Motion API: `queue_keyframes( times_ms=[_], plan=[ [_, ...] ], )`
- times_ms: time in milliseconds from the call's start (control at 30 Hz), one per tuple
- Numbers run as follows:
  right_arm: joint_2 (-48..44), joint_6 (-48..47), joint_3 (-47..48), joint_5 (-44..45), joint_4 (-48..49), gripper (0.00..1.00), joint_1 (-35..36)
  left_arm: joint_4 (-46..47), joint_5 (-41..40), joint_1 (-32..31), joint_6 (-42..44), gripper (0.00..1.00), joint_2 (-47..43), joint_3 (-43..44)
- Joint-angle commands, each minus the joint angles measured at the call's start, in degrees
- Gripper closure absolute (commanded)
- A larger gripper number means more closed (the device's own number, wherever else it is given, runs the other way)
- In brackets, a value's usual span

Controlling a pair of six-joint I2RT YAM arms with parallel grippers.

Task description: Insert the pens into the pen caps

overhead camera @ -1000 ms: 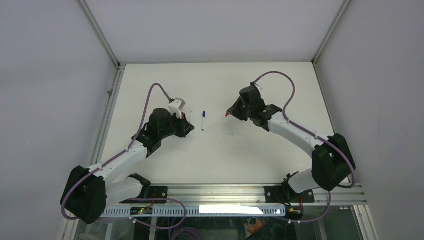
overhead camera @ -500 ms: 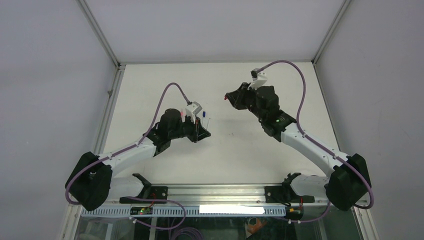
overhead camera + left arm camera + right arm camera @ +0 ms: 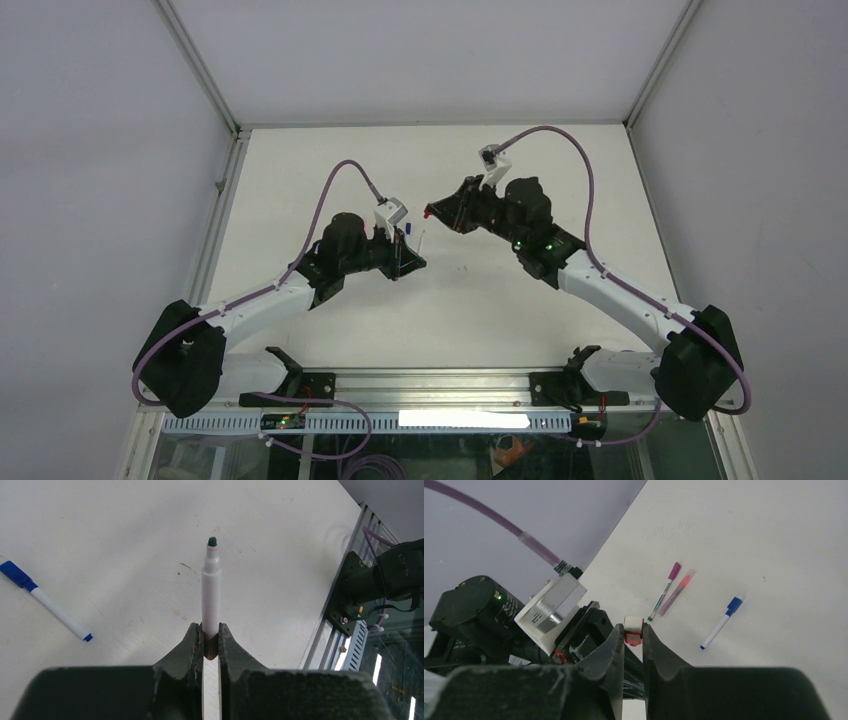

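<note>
Left end effector (image 3: 210, 631) is pinching my white pen (image 3: 211, 587), right end effector (image 3: 632, 634) is clamping what looks like a red cap (image 3: 633, 629); slight misalignment risks jamming the tip.

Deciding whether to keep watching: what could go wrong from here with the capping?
The left claw holds the white pen with a long stretch sticking out, so its tip may tilt when pushed. The right claw barely pinches the small red cap; it could twist or slip out.
</note>
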Motion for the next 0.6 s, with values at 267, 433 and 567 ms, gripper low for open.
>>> queue_keyframes(
  times_ms=[267,433,567],
  plan=[
    [-0.63,-0.01,-0.69,-3.69,-3.05,1.0,2.12,2.74,-0.89,-0.62,0.81,1.0,-1.23,1.98],
    [0.0,-0.28,-0.64,-2.52,-3.11,1.0,2.13,2.59,-1.11,-0.62,0.99,1.0,-1.46,1.95],
    [0.9,-0.59,-0.3,-1.9,-3.06,1.0,2.1,2.52,-1.23,-0.62,0.99,1.0,-1.42,1.87]
  ],
)
